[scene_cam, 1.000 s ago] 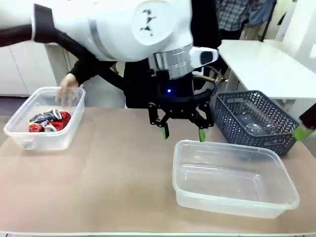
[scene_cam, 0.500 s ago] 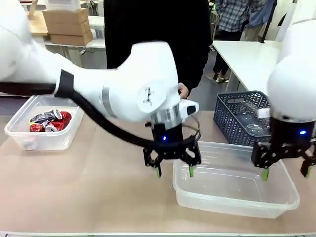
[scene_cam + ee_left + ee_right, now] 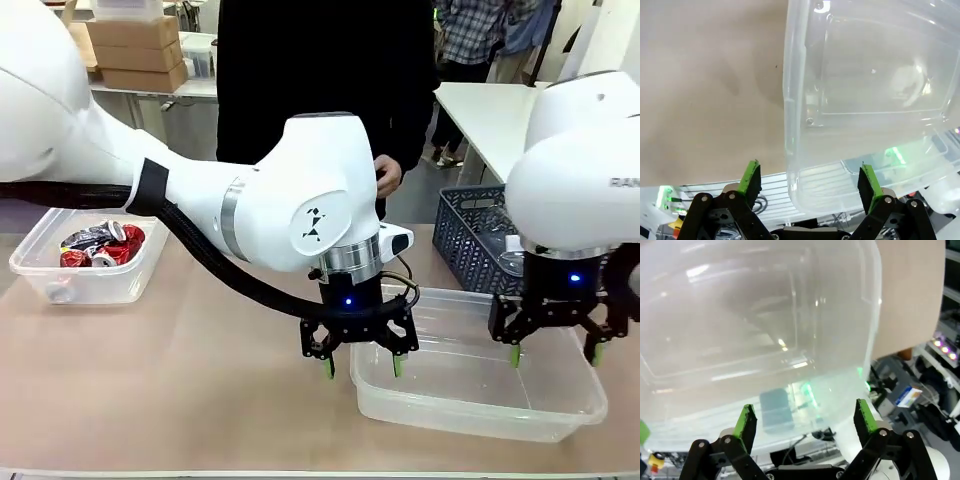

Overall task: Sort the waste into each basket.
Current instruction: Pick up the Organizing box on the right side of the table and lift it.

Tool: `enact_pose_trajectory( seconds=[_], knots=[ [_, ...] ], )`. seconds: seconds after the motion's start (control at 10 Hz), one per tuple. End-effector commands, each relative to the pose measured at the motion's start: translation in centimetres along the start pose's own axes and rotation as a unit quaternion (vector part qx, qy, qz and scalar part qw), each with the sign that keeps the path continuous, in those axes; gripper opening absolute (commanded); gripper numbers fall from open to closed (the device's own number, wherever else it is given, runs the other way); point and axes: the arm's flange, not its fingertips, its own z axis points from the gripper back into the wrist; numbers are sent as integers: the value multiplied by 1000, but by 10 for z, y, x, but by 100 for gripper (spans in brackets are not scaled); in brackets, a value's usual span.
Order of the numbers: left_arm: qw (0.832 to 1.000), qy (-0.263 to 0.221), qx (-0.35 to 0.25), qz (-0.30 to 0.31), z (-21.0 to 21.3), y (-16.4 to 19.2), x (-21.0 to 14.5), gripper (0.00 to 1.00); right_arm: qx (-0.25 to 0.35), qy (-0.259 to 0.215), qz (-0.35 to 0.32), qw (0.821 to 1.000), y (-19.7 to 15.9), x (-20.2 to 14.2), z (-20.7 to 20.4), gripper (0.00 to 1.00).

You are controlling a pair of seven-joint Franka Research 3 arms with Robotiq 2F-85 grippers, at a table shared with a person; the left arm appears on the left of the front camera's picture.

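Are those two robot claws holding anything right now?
No. The left gripper straddles the empty clear tub's near-left rim, open; the right gripper hangs open over it. Nothing is gripped.

Left pincer [image 3: 810, 176] spread wide, straddling rim of clear tub [image 3: 790, 125] on tan table [image 3: 705, 85].

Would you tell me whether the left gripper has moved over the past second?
Yes. The left gripper dropped toward the camera, now straddling the near tub rim.
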Motion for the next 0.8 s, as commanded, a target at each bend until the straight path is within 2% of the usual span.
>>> enact_pose_trajectory(
  seconds=[0.0,0.2,0.4,0.7],
  knots=[
    [1000,-15,15,20,0,-7,2,100,7,-17,-34,999,-61,-46,-158,100],
    [999,-18,20,34,2,-6,9,100,11,-34,-42,999,-90,-46,-162,100],
    [999,-11,21,37,2,-6,13,100,1,-49,-15,999,-106,-46,-153,100],
    [999,2,11,43,2,-3,16,100,22,-49,14,998,-90,-44,-173,100]
  ],
)
